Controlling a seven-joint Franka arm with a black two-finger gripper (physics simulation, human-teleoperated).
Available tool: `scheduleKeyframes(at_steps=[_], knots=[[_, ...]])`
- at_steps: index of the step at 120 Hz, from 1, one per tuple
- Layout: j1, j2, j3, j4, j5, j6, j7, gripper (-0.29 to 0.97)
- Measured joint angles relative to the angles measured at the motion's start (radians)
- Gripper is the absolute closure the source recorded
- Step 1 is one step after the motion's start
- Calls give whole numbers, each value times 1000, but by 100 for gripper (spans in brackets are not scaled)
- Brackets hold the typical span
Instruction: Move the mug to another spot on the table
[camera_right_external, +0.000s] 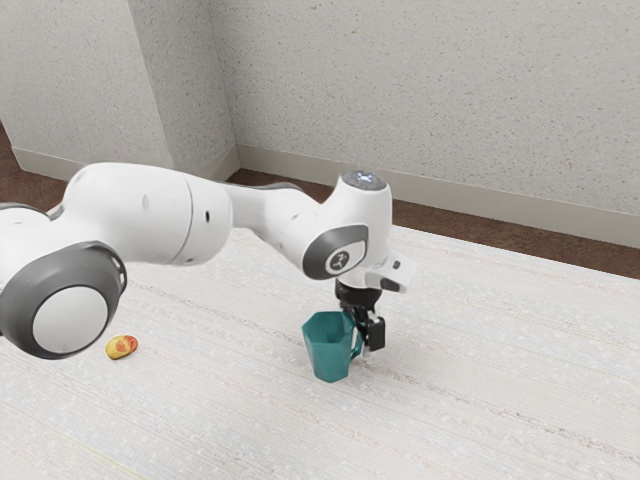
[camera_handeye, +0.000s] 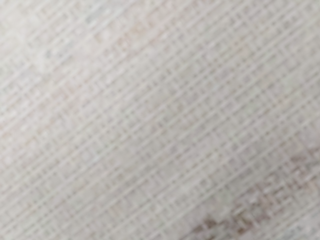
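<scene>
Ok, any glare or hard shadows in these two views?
Exterior view: soft, even light, no glare on the white robot arm, no hard shadow around the teal faceted mug on the pale woven-textured table. Wrist view: the same table evenly lit, with a few brownish streaks and no shadow.

Bare table (camera_right_external: 500, 400) all around mug (camera_right_external: 328, 350), yellow object (camera_right_external: 121, 347) well apart, exterior view's left
</scene>
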Motion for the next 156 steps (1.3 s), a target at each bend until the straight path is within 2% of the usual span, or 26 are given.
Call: scheduleKeyframes(at_steps=[16, 34, 39, 58, 66, 84, 112, 136, 156], knots=[[-5, -4, 0, 0, -1, -1, 0, 7], [-3, -8, 1, 0, 6, -7, 0, 40], [-2, -9, 1, 0, 8, -8, 0, 45], [2, -18, 1, -1, 6, -28, -5, 56], [7, -34, 4, 0, -14, -59, -14, 60], [10, -61, 33, 23, -45, -183, -50, 64], [15, -62, 118, 151, -56, -416, -121, 65], [40, 14, 231, 277, -159, -551, -167, 64], [105, 63, 248, 331, -241, -603, -195, 71]])
